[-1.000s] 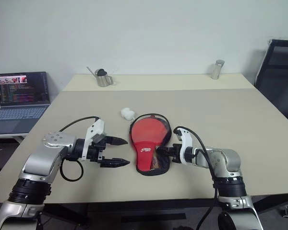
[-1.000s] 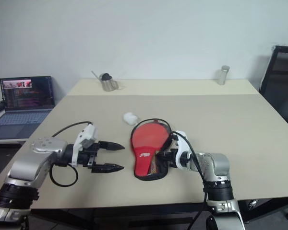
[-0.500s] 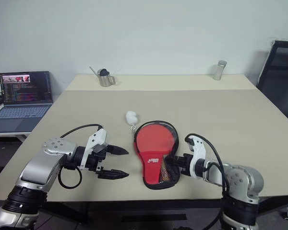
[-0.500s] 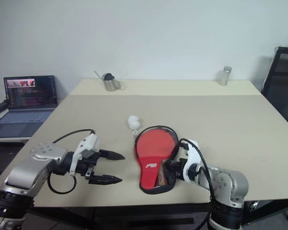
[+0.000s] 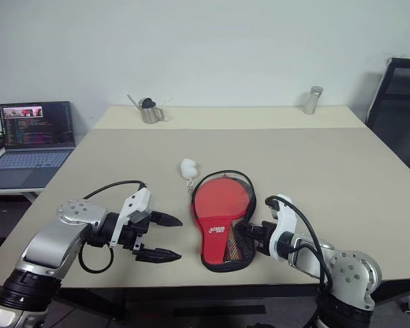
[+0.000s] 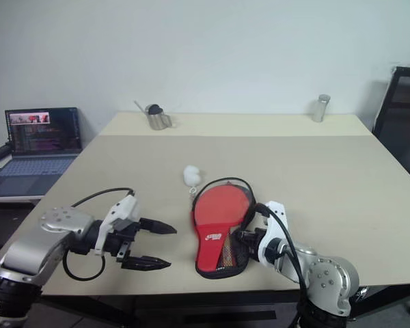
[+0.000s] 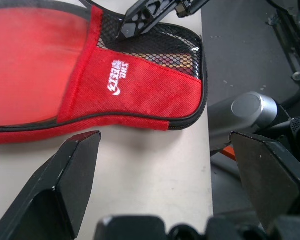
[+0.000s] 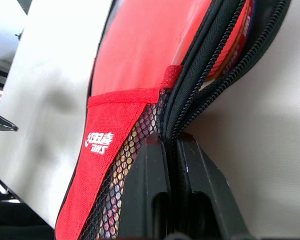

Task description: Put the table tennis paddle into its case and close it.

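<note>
paddle in open case, right gripper pinched on case edge

writing: the case (image 5: 222,222) carries a white logo (image 7: 115,78) on the red band of its inner pocket; the characters are too small and turned to read with confidence. no other legible text on the table items. the laptop (image 5: 33,140) screen shows lines of coloured text, unreadable.

containers: case lies open on the table (image 5: 328,171), black fabric rim and zip around a red interior, black mesh pocket at the narrow end nearest the robot. the table tennis paddle (image 5: 222,199) lies inside it, round red face up; the handle end sits under the mesh pocket, striped wood showing faintly through the mesh in the left wrist view. a small white object (image 5: 188,167) lies on the table just beyond the round end of the case, joined to it by a short cord.

grippers: right gripper (image 5: 244,234) has its fingers closed together on the case's zip edge at the narrow end, black fabric rim pinched between them (right wrist view). left gripper (image 5: 165,238) sits to the left of the case, apart from it, fingers spread wide, holding nothing, pointing toward the case.

surface and room: beige table, a second one butted behind it. a small metal jug (image 5: 147,110) and a metal cylinder (image 5: 311,100) stand at the far side. laptop on a side desk at left, a dark chair (image 5: 400,102) at right, plain pale wall.
</note>
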You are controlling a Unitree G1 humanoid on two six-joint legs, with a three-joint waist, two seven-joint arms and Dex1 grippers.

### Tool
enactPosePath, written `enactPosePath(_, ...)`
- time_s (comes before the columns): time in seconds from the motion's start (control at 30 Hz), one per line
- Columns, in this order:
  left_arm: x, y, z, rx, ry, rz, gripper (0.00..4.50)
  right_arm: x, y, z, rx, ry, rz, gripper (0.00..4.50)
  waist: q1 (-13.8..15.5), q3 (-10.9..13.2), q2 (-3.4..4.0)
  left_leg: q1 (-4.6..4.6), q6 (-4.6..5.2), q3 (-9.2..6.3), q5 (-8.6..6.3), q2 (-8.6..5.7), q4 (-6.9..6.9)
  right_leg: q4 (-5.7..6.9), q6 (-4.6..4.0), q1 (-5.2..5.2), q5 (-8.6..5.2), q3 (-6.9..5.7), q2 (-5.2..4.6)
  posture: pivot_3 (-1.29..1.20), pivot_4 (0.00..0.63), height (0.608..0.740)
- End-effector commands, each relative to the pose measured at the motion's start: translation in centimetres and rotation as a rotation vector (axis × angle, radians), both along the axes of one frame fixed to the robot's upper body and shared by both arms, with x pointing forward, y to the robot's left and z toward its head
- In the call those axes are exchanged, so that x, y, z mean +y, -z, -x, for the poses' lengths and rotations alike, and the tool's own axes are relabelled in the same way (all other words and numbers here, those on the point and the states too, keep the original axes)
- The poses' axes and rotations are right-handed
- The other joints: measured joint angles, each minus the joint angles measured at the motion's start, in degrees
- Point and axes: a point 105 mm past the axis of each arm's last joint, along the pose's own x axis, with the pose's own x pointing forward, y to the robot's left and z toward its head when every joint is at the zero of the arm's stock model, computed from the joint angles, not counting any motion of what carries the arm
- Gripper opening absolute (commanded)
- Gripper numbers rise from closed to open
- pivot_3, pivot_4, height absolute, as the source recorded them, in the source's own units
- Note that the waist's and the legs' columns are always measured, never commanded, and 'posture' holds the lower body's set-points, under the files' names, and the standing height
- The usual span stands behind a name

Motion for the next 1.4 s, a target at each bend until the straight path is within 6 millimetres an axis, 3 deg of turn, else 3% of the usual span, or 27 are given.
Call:
enactPosePath(0.03,-0.2,-1.1,0.4,-0.026,0.037,-0.001,4.5,3.6,1.0,2.8,0.103,-0.069,-0.177,0.03,-0.01,0.0,0.0,0.0,0.0,0.0,0.0,0.0,-0.01,-0.01,0.0,0.01,0.0,0.0,0.0,0.0,0.15,0.74)
enactPosePath(0.37,-0.5,-1.2,0.0,-0.04,0.048,0.006,4.5,2.4,2.3,3.0,0.137,-0.086,-0.084,0.03,-0.12,0.0,0.0,-0.01,0.01,0.0,-0.01,0.0,-0.05,-0.09,0.0,0.03,0.0,-0.01,0.0,0.0,0.15,0.74)
enactPosePath(0.5,-0.6,-1.1,-0.2,-0.046,0.046,0.011,4.5,1.7,2.4,2.8,0.131,-0.082,-0.043,1.12,-0.15,0.0,0.0,-0.03,0.02,0.02,-0.01,0.0,-0.07,-0.16,0.0,0.04,0.0,-0.01,0.0,0.0,0.15,0.74)
enactPosePath(0.7,-0.5,-0.9,-0.2,-0.052,0.042,0.009,4.5,0.2,2.2,3.2,0.071,-0.139,0.071,3.15,-0.3,-0.02,-0.02,-0.01,0.02,0.0,-0.01,0.02,-0.09,-0.15,0.01,0.05,0.0,-0.02,0.03,0.0,0.15,0.74)
enactPosePath(1.13,-0.4,-1.3,-0.8,-0.077,0.005,0.034,4.5,-2.6,-2.2,3.7,-0.168,-0.433,0.156,3.15,-0.08,-0.02,-0.03,-0.06,0.04,0.0,-0.02,0.02,-0.07,-0.3,0.03,0.1,0.0,-0.03,0.06,0.0,0.15,0.74)
enactPosePath(1.27,-0.4,-1.3,-0.8,-0.077,0.001,0.037,4.5,-3.8,-2.4,2.0,-0.199,-0.379,0.185,3.15,-0.02,-0.03,-0.05,-0.07,0.05,-0.02,-0.03,0.02,-0.06,-0.36,0.03,0.13,0.01,-0.06,0.06,0.0,0.15,0.74)
enactPosePath(1.4,-0.5,-2.1,-2.3,-0.135,-0.076,0.08,4.5,-2.8,-4.4,0.8,-0.301,-0.399,0.121,3.15,0.12,-0.02,-0.05,-0.07,0.05,-0.01,-0.03,0.02,-0.06,-0.35,0.03,0.12,0.01,-0.04,0.06,0.0,0.15,0.74)
